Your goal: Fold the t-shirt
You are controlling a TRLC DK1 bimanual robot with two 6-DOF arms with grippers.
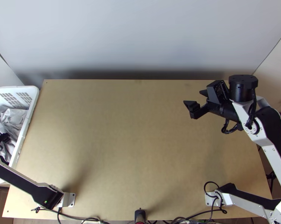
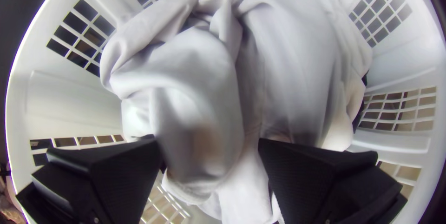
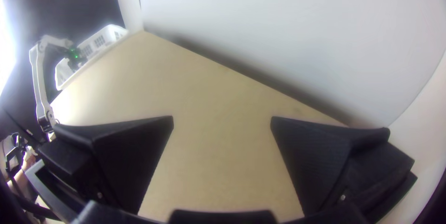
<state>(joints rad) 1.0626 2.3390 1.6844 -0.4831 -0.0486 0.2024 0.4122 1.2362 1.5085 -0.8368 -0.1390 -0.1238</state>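
"Right arm [image 1: 269, 149], silver-grey and black, nearest the overhead camera. It goes from its base at five o'clock out to the right edge, then back up to two o'clock."

"What is the largest thing?"

"A light wooden table [image 1: 129, 130], across the middle. Behind it, at twelve o'clock, stands a pale wall [image 1: 140, 37]. Smaller, at nine o'clock, is a white basket [image 1: 28, 112] with gridded sides, at the table's left edge."

"And the other arm?"

"The left arm [image 1: 27, 183] has its base at seven o'clock and leads out toward eight o'clock."

"Where is the t-shirt?"

"Pale grey cloth [image 1: 13, 115] lies bunched in the basket, in thick, loose folds. I cannot tell whether it is one t-shirt or several."

"Tell me about the grippers."

"The right gripper [image 1: 192, 96] is above the table at two o'clock, its wide black fingers [image 3: 316, 163] well apart, with tabletop visible between them. The left gripper [image 1: 2, 139] is in the basket at nine o'clock, fingers [image 2: 107, 173] parted, some of the cloth between them."

"Anything smaller?"

"A thin black cable [image 1: 71, 217], along the near edge around seven o'clock."
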